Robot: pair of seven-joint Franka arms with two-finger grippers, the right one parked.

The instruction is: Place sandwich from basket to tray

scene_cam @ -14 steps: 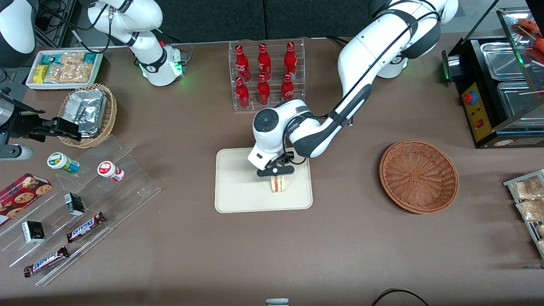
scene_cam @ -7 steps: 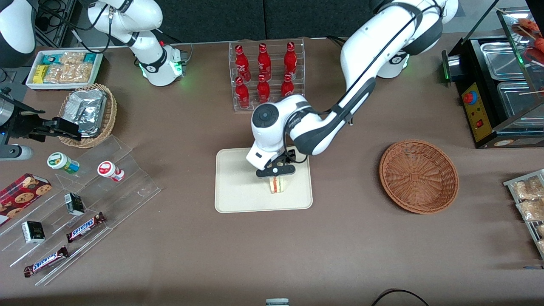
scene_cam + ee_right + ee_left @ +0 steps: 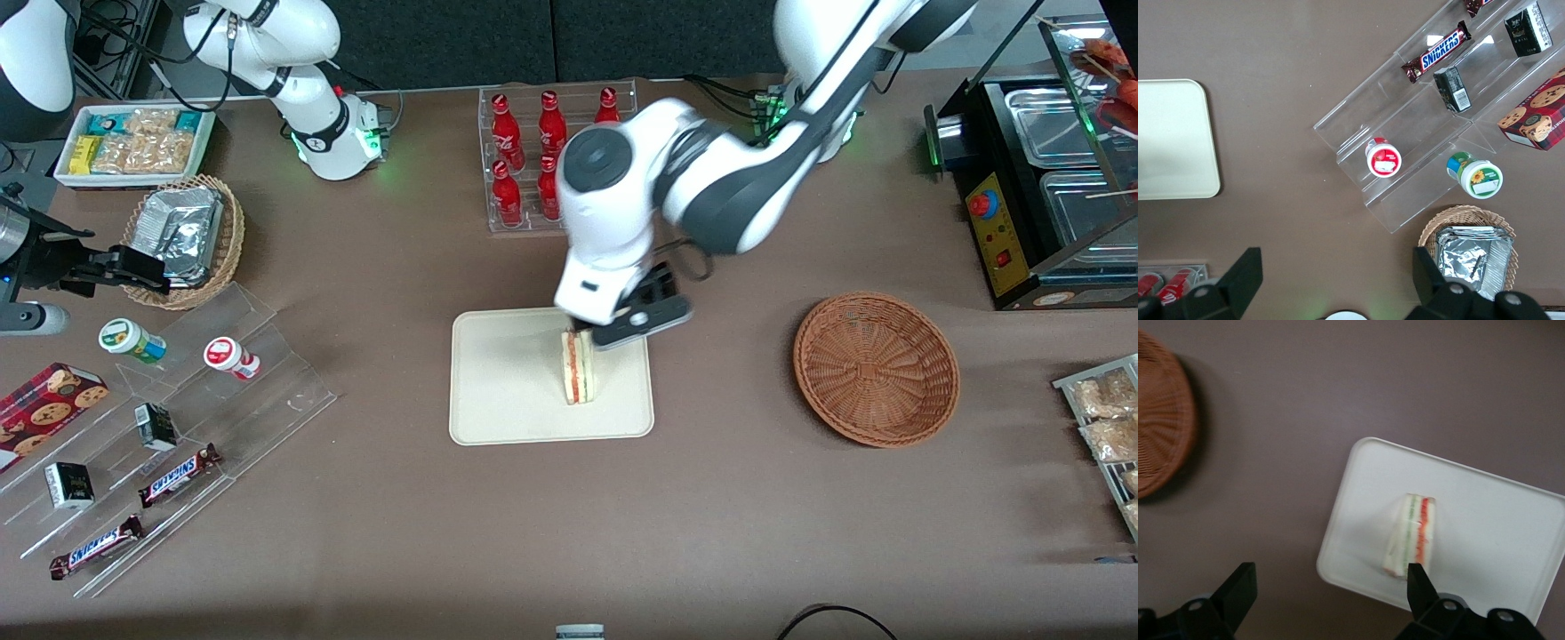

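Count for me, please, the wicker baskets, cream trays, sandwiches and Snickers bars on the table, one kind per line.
Wicker baskets: 2, the brown basket and the tan basket with foil packets.
Cream trays: 1, the tray.
Sandwiches: 1, the sandwich, on the tray.
Snickers bars: 2.
Total: 6.
The gripper hangs open above the tray's edge.

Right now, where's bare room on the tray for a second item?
The tray is bare from the sandwich toward the parked arm's end, and in a narrower strip on its basket side. The open gripper hangs over the tray's edge farthest from the front camera, crowding that spot.
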